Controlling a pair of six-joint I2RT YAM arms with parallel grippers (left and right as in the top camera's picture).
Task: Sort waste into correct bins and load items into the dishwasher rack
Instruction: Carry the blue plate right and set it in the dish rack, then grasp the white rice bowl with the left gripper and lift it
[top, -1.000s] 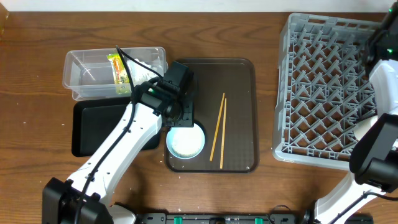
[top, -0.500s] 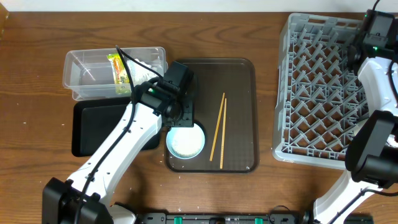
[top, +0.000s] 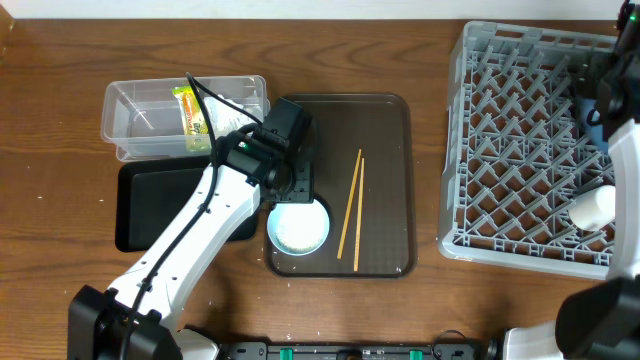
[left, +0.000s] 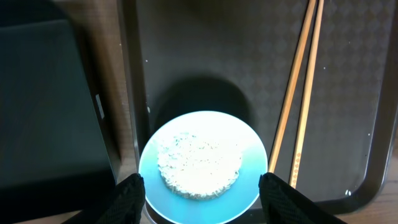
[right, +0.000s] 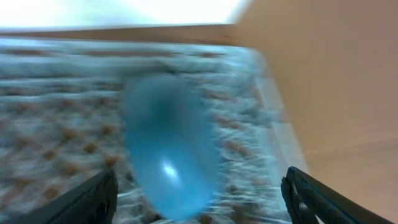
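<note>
My left gripper (left: 202, 190) hangs open over a round bowl (left: 249, 155) with a light-blue inside, one finger on each side of it. A flat heap of white rice (left: 199, 163) lies in the bowl, which stands at the front left of the brown serving tray (top: 385, 120). Two wooden chopsticks (top: 350, 215) lie beside it. The wrapper (top: 190, 115) is in the clear tub (top: 135, 120), behind the black tray (top: 160, 205). My right gripper (right: 199, 202) is open above the grey rack (top: 520, 150); a blurred blue plate (right: 168, 143) stands on edge between its fingers.
A white rounded item (top: 592, 207) sits in the rack near its front right corner. The rack's raised walls rise at the table's right. The left arm's body (top: 200, 240) crosses over the black tray.
The right gripper has gone from shut to open, letting go of the blue plate in the rack, and the right arm has shifted. The left arm has not moved.
</note>
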